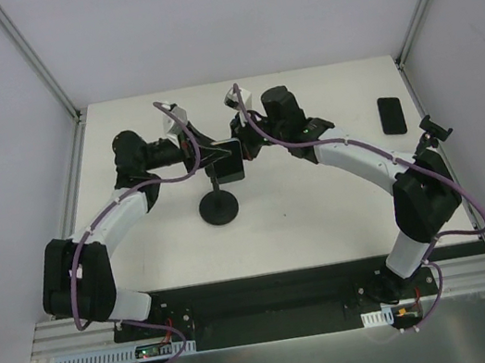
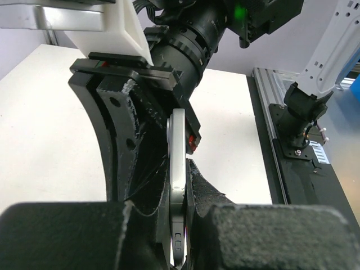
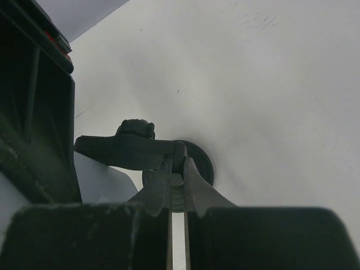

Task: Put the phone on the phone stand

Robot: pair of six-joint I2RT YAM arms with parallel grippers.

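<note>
A dark phone (image 1: pixel 230 161) with a silver rim hangs in the air between both arms, just above the black phone stand (image 1: pixel 219 208), a round base with a short post. From the left, my left gripper (image 1: pixel 212 155) is shut on the phone; in the left wrist view the phone (image 2: pixel 178 152) shows edge-on between the pads, held by the left gripper (image 2: pixel 179 164). My right gripper (image 1: pixel 243 148) meets it from the right. In the right wrist view the right gripper (image 3: pixel 178 163) is shut on a thin edge that looks like the phone's other side, with the stand's base (image 3: pixel 201 160) below. The stand's top is hidden.
A second dark phone (image 1: pixel 391 115) lies flat at the right of the white table (image 1: pixel 323 214). A small black clip-like object (image 1: pixel 435 127) sits near the right edge. Walls close in the table on three sides.
</note>
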